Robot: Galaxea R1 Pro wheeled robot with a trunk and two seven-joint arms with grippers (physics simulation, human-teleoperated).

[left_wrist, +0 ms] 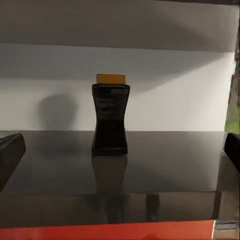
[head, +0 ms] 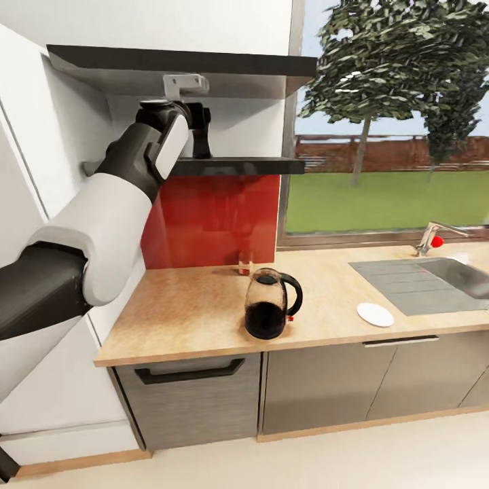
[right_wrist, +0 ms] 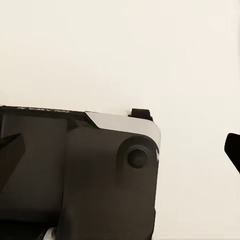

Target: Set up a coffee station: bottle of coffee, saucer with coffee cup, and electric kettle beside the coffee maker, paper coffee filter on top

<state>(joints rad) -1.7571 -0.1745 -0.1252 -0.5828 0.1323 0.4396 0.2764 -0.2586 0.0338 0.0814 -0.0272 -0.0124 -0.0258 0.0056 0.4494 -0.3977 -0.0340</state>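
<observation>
Left fingertips: dark pads (left_wrist: 9,152) sit at both edges of the left wrist view, spread wide with nothing between them, so the left gripper (head: 197,129) is released.
Bottle of coffee: the jar (left_wrist: 110,116) stands upright on the kitchen shelf (left_wrist: 165,165), straight ahead of the left gripper, centred between the spread fingers and set back toward the wall.
Long axis: vertical, yellow lid up, waist pinched in the middle; a level approach along the shelf top looks right.
Gap: jar and fingers are apart, with bare shelf between them.
Nearer arm: the left, raised to shelf level; the right gripper (right_wrist: 120,150) points at the pale floor beside part of the robot's own body.
Right gripper state: fingertips at the far edges of its view suggest it is parted, though the view is poor.
In the way: nothing on the shelf ahead of the jar; the upper shelf slab (head: 183,64) hangs close above the wrist.
Below the gripper: electric kettle (head: 269,303) on the kitchen countertop (head: 176,312), saucer (head: 375,314) further off toward the sink (head: 435,278).
</observation>
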